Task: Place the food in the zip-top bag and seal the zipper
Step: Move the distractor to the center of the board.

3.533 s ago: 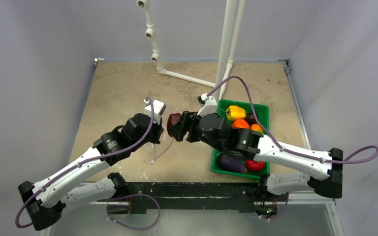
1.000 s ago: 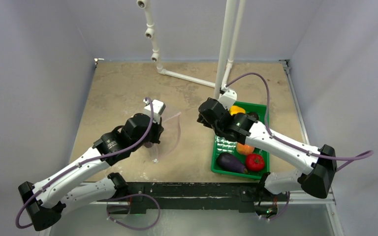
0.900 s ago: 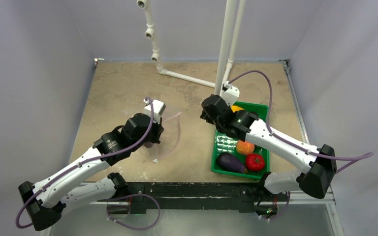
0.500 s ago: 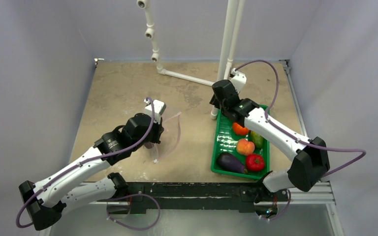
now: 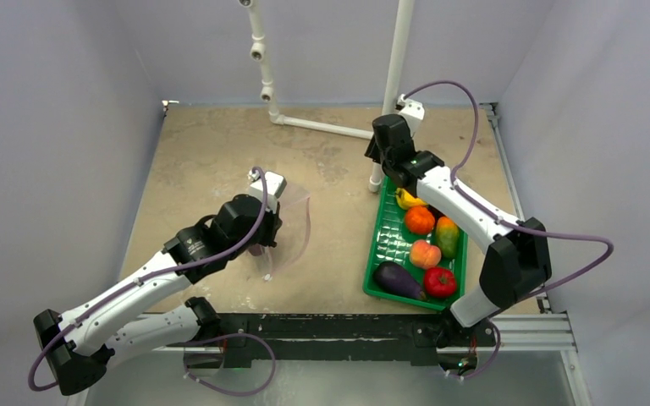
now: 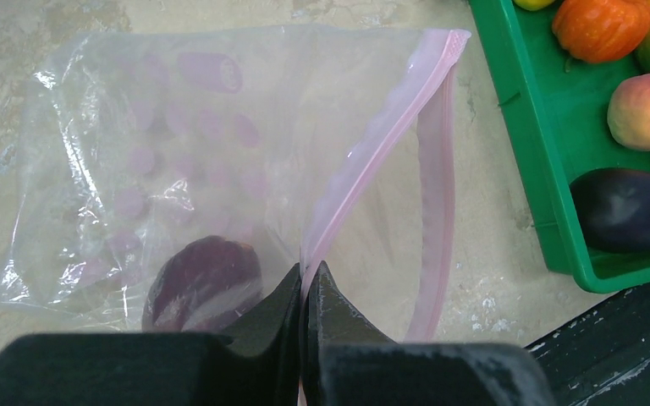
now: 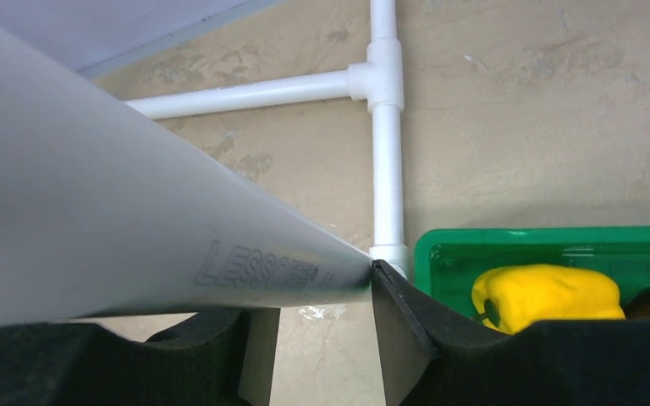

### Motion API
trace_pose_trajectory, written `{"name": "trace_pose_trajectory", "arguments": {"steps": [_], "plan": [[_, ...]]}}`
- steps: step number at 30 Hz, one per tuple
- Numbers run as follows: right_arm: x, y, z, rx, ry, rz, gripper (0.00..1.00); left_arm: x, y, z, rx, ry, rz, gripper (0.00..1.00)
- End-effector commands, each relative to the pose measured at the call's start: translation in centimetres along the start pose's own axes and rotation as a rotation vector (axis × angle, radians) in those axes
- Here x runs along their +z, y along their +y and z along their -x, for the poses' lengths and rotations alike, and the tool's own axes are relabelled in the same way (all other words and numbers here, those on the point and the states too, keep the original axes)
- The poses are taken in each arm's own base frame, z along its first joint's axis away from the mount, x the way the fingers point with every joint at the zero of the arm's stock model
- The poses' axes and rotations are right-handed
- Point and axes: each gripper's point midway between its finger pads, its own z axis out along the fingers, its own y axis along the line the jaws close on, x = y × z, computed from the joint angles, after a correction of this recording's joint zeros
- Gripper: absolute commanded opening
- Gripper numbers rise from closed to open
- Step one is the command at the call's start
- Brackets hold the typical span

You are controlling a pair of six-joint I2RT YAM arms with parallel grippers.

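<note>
My left gripper is shut on the pink zipper of the clear zip-top bag, holding its mouth open; in the top view it sits mid-table. One dark purple-red piece of food lies inside the bag. The other food lies in the green tray: yellow pepper, orange fruit, mango, peach, eggplant and tomato. My right gripper stands open and holds nothing, at the tray's far end, its fingertip against the white pole.
A white pipe frame lies on the table behind the tray, and its upright pole rises right beside my right gripper. The right arm stretches over the tray's right side. Grey walls close in the table.
The right arm has swung from the bag's mouth back past the tray's far end, up against the pole. The dark piece it carried now lies in the bag. The left arm has stayed still.
</note>
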Motion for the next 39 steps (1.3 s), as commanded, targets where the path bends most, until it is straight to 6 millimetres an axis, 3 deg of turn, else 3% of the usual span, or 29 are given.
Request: {"name": "trace_pose_trajectory", "arguments": {"steps": [1, 12, 20, 24, 31, 39], "plan": [[1.8, 1.4, 4.5, 0.063, -0.12, 0.024, 0.44, -0.2, 0.0, 0.8, -0.005, -0.026, 0.004, 0.0], [-0.7, 0.2, 4.2, 0.093, -0.119, 0.058, 0.46, -0.2, -0.1, 0.8, -0.004, -0.025, 0.0, 0.0], [-2.2, -0.6, 2.2, 0.093, -0.063, 0.096, 0.53, -0.2, -0.1, 0.8, -0.004, -0.025, 0.001, 0.0], [-4.0, -0.8, 0.9, 0.085, -0.027, 0.128, 0.57, -0.3, -0.1, 0.9, -0.005, -0.027, 0.001, 0.0], [-7.3, -1.8, -3.2, 0.103, 0.079, 0.15, 0.59, -0.3, -0.1, 0.8, -0.005, -0.025, 0.001, 0.0], [-9.8, -3.4, -11.2, 0.103, 0.264, 0.081, 0.59, -0.2, -0.2, 0.7, -0.005, -0.022, -0.003, 0.0]]}}
